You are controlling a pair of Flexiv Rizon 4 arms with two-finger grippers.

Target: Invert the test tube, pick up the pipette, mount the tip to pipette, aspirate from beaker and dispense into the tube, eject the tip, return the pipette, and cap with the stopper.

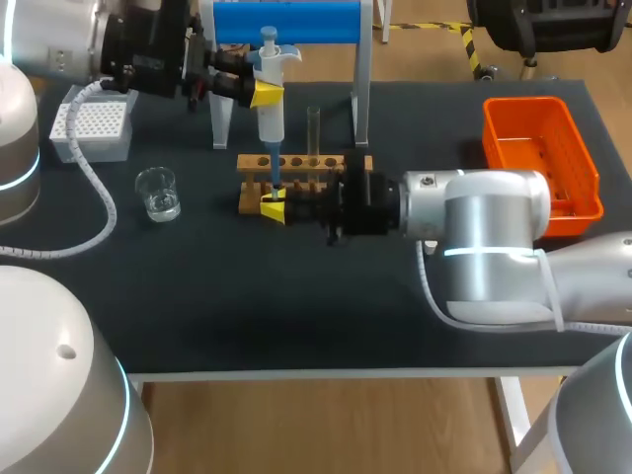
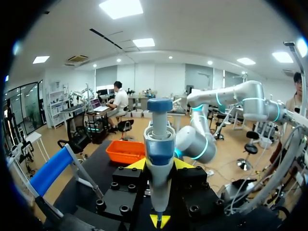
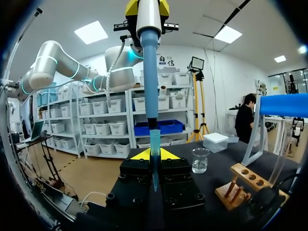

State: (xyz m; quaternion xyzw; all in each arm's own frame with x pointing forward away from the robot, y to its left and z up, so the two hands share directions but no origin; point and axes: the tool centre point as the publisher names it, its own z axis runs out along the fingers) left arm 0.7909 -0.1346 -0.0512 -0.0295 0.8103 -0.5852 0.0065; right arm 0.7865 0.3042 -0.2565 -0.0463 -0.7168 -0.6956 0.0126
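Head view: on the dark, matte surface (image 1: 296,316), the left gripper (image 1: 265,94) is clamped on the white cylindrical barrel of the pipette (image 1: 270,104). The pipette stands upright over the left end of the wooden rack (image 1: 306,166), near the middle of the surface. The right gripper (image 1: 274,209) lies low at that same end, closed on the slim blue pipette tip (image 1: 276,194) directly under the pipette's shaft. 1 clear glass test tube (image 1: 313,126) stands upright in the rack. A small round glass beaker (image 1: 158,193) sits toward the left edge, and a white perforated tip box (image 1: 94,128) is near the far left corner. An orange slatted plastic basket (image 1: 541,158) sits by the right edge. A stand (image 1: 286,22) with a blue bar rises at the far edge.

Left wrist view: the pipette's rounded blue cap and smooth white body sit between 2 yellow fingertips (image 2: 138,164) pressed on either side. The basket lies ahead.

Right wrist view: the tapered, translucent tip stands upright where the 2 yellow fingertips (image 3: 166,155) meet on it. The pipette's blue shaft meets its top. The beaker and the rack stand beside the gripper.
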